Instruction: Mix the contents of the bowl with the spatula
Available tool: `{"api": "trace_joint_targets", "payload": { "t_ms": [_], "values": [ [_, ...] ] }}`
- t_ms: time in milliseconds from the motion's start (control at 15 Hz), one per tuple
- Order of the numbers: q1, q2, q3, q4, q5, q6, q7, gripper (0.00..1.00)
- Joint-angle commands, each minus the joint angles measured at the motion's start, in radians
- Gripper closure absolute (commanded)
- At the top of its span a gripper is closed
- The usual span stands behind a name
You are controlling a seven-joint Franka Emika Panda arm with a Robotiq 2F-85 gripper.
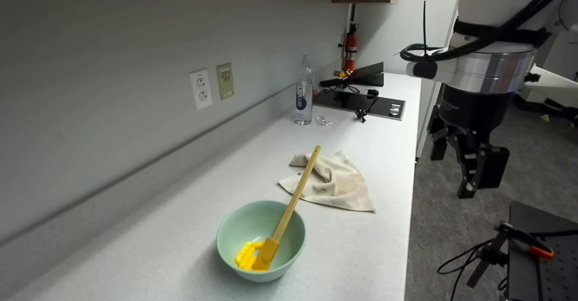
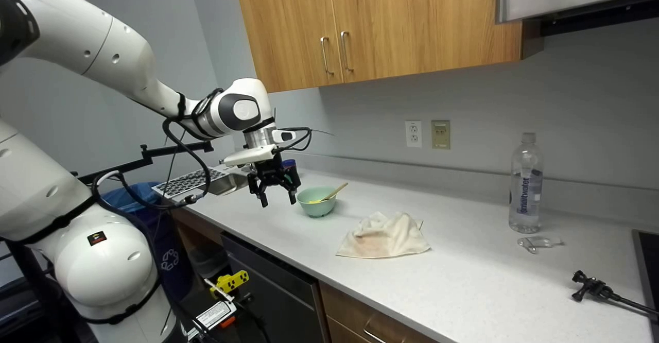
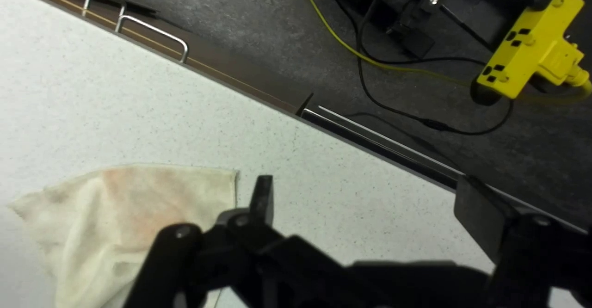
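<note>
While the tool (image 2: 278, 198) hung spread, the spatula (image 1: 289, 210) sat in the bowl (image 1: 248, 217)

Although its yellow head rested inside the bowl, the spatula stood tilted, its wooden handle crossing the rim and rising past it; in an exterior view the handle passed in front of the rumpled beige cloth (image 1: 345, 188). Yellow pieces (image 1: 247, 258) lay low in the bowl beside the spatula head; contact between them could not be judged. The bowl stood upright on the white counter (image 1: 352, 246), near the cloth. Tool hung in the air, apart from bowl and spatula, its fingers wide apart; the wrist view showed counter between them. In both exterior views a clear bottle (image 2: 526, 193) stood upright on the counter, on the far side of the cloth from the bowl, with a small clear object (image 2: 539, 242) just beside its base.
</note>
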Motion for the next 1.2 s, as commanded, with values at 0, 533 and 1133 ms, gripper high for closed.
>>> {"api": "trace_joint_targets", "payload": {
  "t_ms": [0, 533, 1133],
  "values": [
    [-0.029, 0.019, 0.009, 0.054, -0.13, 0.043, 0.007, 0.0],
    [-0.006, 0.153, -0.04, 0.141, -0.171, 0.441, -0.135, 0.0],
    [-0.005, 0.244, -0.03, 0.159, -0.093, 0.587, -0.224, 0.0]
  ]
}}
